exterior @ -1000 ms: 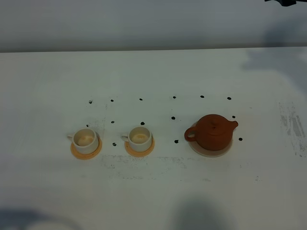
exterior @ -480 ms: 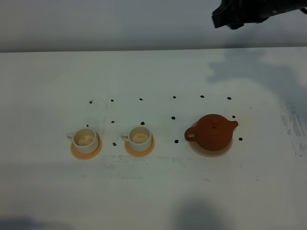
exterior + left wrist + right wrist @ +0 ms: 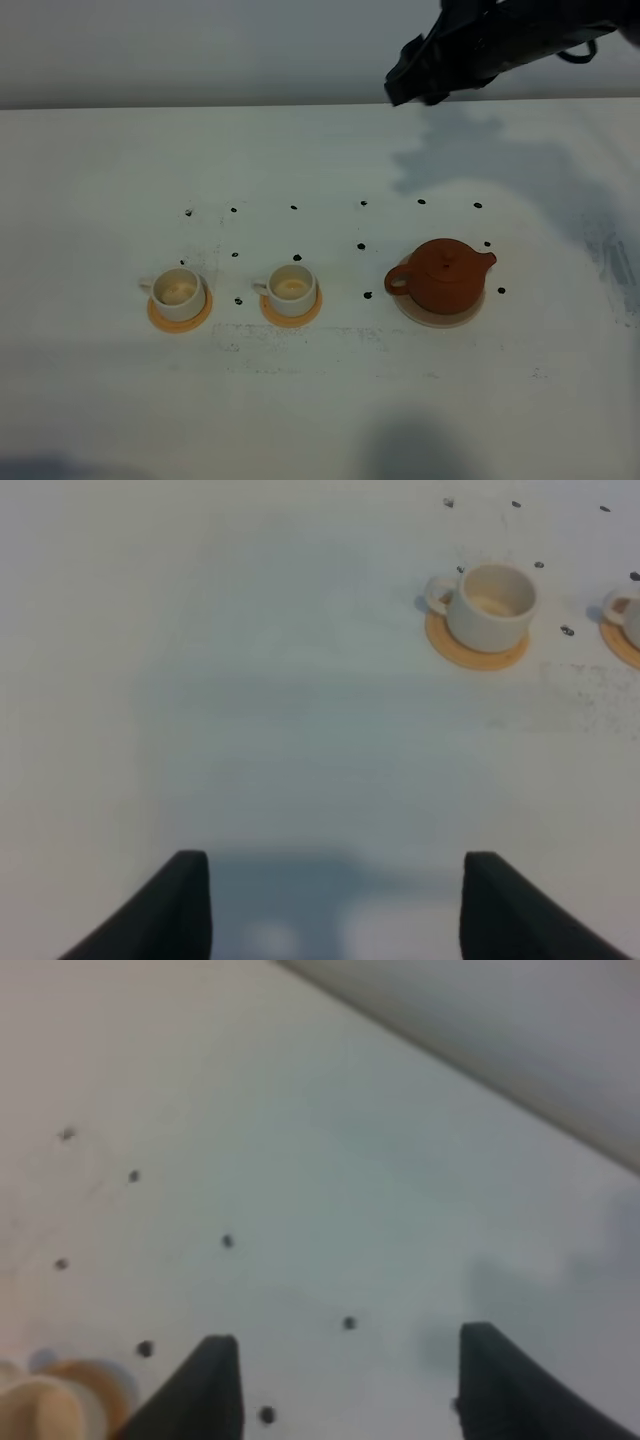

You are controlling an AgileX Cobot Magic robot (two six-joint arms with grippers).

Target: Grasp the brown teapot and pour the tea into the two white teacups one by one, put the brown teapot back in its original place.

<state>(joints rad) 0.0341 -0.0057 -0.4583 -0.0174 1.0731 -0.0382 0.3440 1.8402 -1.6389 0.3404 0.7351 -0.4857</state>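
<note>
The brown teapot point(image 3: 443, 278) sits upright on its pale beige coaster point(image 3: 440, 319), right of the middle. The two white teacups point(image 3: 180, 292) point(image 3: 292, 288) stand on orange saucers to its left. My right gripper point(image 3: 410, 85) hangs high over the table's far edge, well behind the teapot. In the right wrist view its fingers are apart and empty point(image 3: 350, 1395), and a blurred cup point(image 3: 35, 1405) shows at the corner. My left gripper point(image 3: 335, 910) is open and empty over bare table, with the left cup point(image 3: 490, 602) ahead of it. It is out of the exterior view.
Small black dots point(image 3: 362, 246) mark the white table point(image 3: 320, 400) around the cups and teapot. A grey wall point(image 3: 200, 50) runs behind the far edge. Scuff marks point(image 3: 610, 260) lie at the right.
My right arm has come in from the upper right corner and moved left and lower along the far edge. The teapot and cups have not moved.
</note>
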